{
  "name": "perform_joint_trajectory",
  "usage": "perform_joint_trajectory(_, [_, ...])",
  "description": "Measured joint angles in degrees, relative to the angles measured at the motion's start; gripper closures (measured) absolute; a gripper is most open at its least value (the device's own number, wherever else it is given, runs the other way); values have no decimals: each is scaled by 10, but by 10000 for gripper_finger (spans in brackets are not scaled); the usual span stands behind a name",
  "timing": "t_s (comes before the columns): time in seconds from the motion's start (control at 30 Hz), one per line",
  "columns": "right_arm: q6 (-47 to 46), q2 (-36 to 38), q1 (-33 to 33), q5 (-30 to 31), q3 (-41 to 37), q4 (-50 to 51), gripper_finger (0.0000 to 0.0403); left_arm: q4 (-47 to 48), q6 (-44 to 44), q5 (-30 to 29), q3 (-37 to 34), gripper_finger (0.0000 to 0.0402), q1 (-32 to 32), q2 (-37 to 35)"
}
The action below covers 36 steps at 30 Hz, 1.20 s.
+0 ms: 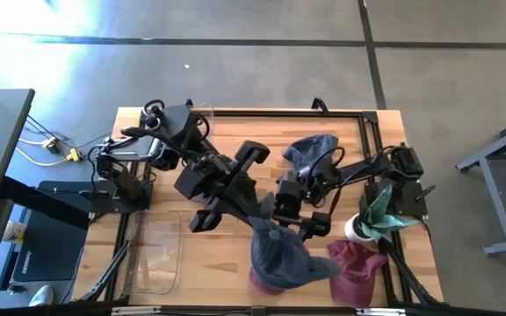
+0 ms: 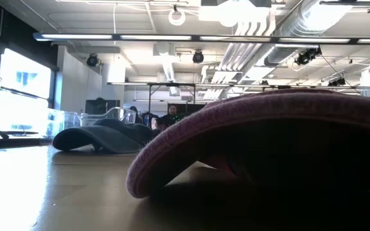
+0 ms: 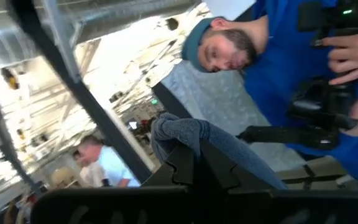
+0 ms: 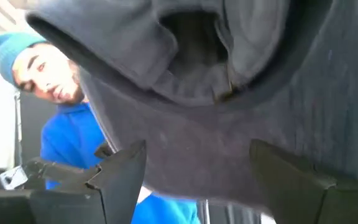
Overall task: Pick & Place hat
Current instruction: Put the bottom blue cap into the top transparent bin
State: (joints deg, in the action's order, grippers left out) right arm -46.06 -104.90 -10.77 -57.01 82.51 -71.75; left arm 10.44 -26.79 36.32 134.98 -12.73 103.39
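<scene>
Grey cap filled our right wrist view, hanging just beyond the spread fingers of our right gripper, which touched nothing we could confirm. Our left gripper was clamped on its cloth. On the table it hung at six o'clock above a maroon cap; placing remained.

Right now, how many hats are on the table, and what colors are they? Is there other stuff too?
Blue-gray hats: 2, one held up by the left gripper at, one lying at the far edge
Maroon hats: 2
Potted plants: 1
Clear plastic bins: 2
Total: 7 things
</scene>
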Motion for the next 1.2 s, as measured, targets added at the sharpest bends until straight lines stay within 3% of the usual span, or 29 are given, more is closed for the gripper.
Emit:
perform_joint_trajectory(0.13, [3, -13, -5, -31, 19, -4, 128, 4, 14, -19, 0, 401, 0, 0])
perform_joint_trajectory(0.27, [-9, -10, -8, -78, 7, -4, 173, 19, 15, -71, 0, 401, 0, 0])
perform_joint_trajectory(0.43, [-78, 26, 31, -76, -95, -2, 235, 105, 9, -159, -1, 401, -16, -18])
perform_joint_trajectory(0.67, [-85, 134, 101, 32, -328, 39, 260, 218, 6, -263, -1, 401, -19, -20])
perform_joint_trajectory(0.87, [-30, 297, 135, 164, -509, 205, 259, 314, 128, -375, -1, 401, -20, -20])
perform_joint_trajectory(1.0, [20, 396, 102, 298, -589, 282, 258, 311, 154, -427, 0, 401, -19, -21])
perform_joint_trajectory(1.2, [109, 465, 19, 404, -607, 275, 218, 316, 212, -533, 0, 401, -16, -21])
